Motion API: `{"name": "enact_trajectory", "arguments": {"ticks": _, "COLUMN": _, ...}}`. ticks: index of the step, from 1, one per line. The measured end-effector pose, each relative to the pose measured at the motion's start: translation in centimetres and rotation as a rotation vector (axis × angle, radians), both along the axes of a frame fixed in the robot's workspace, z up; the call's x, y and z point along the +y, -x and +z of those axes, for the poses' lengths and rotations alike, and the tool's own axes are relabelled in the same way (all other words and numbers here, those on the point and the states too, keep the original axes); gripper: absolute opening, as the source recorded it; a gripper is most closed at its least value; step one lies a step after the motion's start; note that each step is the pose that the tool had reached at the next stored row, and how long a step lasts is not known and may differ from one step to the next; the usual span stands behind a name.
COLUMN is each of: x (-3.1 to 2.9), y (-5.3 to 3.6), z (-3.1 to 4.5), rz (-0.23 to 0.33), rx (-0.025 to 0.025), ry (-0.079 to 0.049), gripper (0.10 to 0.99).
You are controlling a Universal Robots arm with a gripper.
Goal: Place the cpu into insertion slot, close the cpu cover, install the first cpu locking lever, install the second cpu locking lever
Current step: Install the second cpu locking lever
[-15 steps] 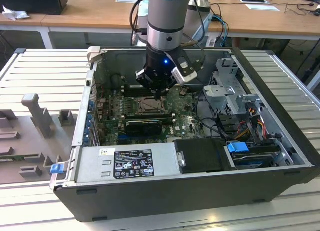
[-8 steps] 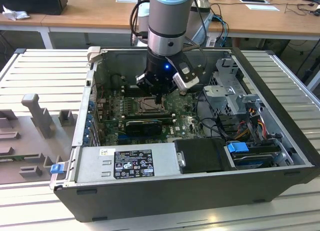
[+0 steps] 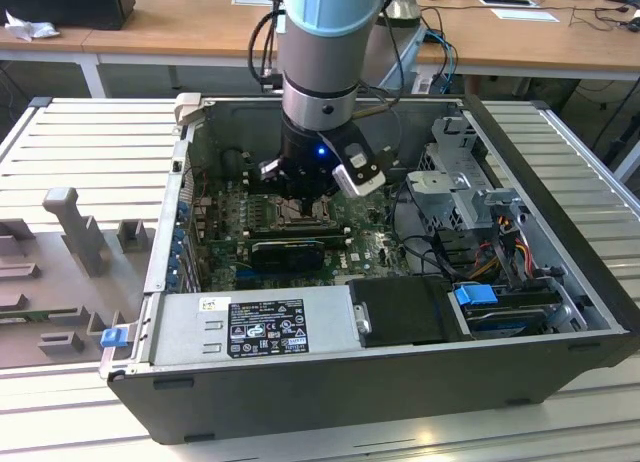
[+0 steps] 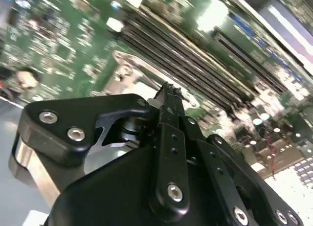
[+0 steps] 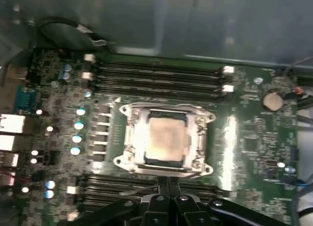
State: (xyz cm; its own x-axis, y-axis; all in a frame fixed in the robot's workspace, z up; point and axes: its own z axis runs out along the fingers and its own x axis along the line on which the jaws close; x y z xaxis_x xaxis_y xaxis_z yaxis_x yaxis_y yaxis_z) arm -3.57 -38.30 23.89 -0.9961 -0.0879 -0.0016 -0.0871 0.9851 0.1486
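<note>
in the exterior view an open dark grey computer case (image 3: 560,312) lies on a ribbed metal table (image 3: 90,142) and takes the middle of the frame. inside it, a green circuit board (image 3: 225,247) covers the floor at centre left, a silver power supply box with a black label (image 3: 250,327) sits along the lower wall, and a grey metal drive cage (image 3: 455,172) with coloured cables stands at the right.

the black gripper (image 3: 300,197) on the silver and pale blue arm (image 3: 325,42) hangs low inside the case, just above the middle of the board.

in the first wrist view the small flat square cpu with a pale silver-beige top (image 5: 165,138) lies inside the square insertion slot with a grey metal rim (image 5: 128,138), at the centre of the frame. the thin grey metal cpu cover (image 5: 165,111) frames the chip – whether it lies fully flat, i cannot tell. long black memory slots (image 5: 156,77) run above the socket and below it.

the gripper's two black fingers (image 5: 164,187) are pressed together with no gap and hold nothing; their tips stand at the lower centre of the frame, just beside the socket's lower edge. in the second wrist view the fingers (image 4: 170,113) also look closed, above the board.
</note>
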Motion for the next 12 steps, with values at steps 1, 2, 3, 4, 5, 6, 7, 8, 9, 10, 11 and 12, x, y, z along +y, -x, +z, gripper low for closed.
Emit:
{"name": "enact_trajectory", "arguments": {"ticks": 1, "x": -0.03, "y": 0.49, "z": -0.12, "rz": 0.000, "rx": -0.0001, "ry": 0.000, "gripper": 0.106}}
{"name": "enact_trajectory", "arguments": {"ticks": 2, "x": -0.05, "y": 0.88, "z": -0.20, "rz": 0.000, "rx": -0.0001, "ry": 0.000, "gripper": 0.106}}
{"name": "enact_trajectory", "arguments": {"ticks": 3, "x": -0.09, "y": 1.60, "z": -0.44, "rz": 0.000, "rx": 0.0000, "ry": 0.000, "gripper": 0.106}}
{"name": "enact_trajectory", "arguments": {"ticks": 4, "x": -0.10, "y": 1.78, "z": -0.64, "rz": 0.000, "rx": -0.0001, "ry": 0.000, "gripper": 0.106}}
{"name": "enact_trajectory", "arguments": {"ticks": 5, "x": -0.10, "y": 1.82, "z": -0.81, "rz": 0.000, "rx": 0.0000, "ry": 0.000, "gripper": 0.106}}
{"name": "enact_trajectory", "arguments": {"ticks": 6, "x": -0.10, "y": 1.81, "z": -0.99, "rz": 0.000, "rx": -0.0001, "ry": 0.000, "gripper": 0.106}}
{"name": "enact_trajectory", "arguments": {"ticks": 7, "x": -0.10, "y": 1.81, "z": -1.16, "rz": 0.000, "rx": 0.0000, "ry": 0.000, "gripper": 0.106}}
{"name": "enact_trajectory", "arguments": {"ticks": 8, "x": -0.10, "y": 1.82, "z": -1.36, "rz": 0.000, "rx": -0.0001, "ry": 0.000, "gripper": 0.106}}
{"name": "enact_trajectory", "arguments": {"ticks": 9, "x": -0.10, "y": 1.82, "z": -1.56, "rz": 0.000, "rx": -0.0001, "ry": 0.000, "gripper": 0.106}}
{"name": "enact_trajectory", "arguments": {"ticks": 10, "x": -0.10, "y": 1.83, "z": -1.76, "rz": 0.000, "rx": -0.0001, "ry": -0.001, "gripper": 0.106}}
{"name": "enact_trajectory", "arguments": {"ticks": 11, "x": -0.10, "y": 1.84, "z": -1.96, "rz": 0.001, "rx": -0.0001, "ry": 0.000, "gripper": 0.106}}
{"name": "enact_trajectory", "arguments": {"ticks": 12, "x": -0.10, "y": 1.90, "z": -2.24, "rz": 0.001, "rx": 0.0000, "ry": -0.003, "gripper": 0.106}}
